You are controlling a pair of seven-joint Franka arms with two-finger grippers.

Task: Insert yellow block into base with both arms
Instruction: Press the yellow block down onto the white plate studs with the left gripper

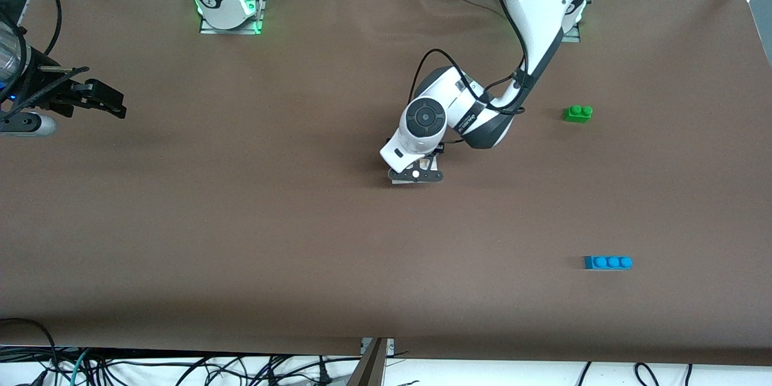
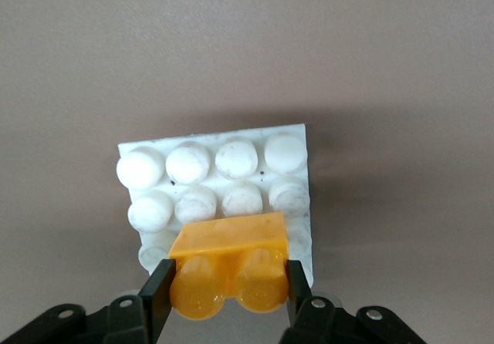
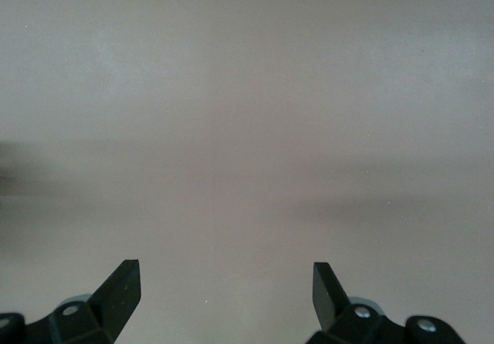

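Left hand point(image 2: 225, 294) pinches the yellow block point(image 2: 229, 271) by its two short ends, studs facing the wrist camera — that grip leaves the block's underside free to press down onto the plate. It hangs low over the white base point(image 2: 224, 182), covering the row of studs closest to the hand; can't tell whether it's seated or just above them. In the front view the left arm's wrist hides both, mid-bench.

Base is a square moulded plate, rounded studs in a grid, slightly scuffed and grey-flecked. Block is glossy orange-yellow plastic, two round studs, crisp edges. Bench point(image 1: 241, 241) is matte brown, no texture.

Right hand point(image 3: 225, 286) is spread wide, holding nothing, parked up in the air over the right arm's end of the bench — waiting. My read: it should come in to steady the base, since the plate lies loose and could slide under the push.

Green brick point(image 1: 578, 113) and blue brick point(image 1: 608, 262) lie well apart toward the left arm's end, untouched.
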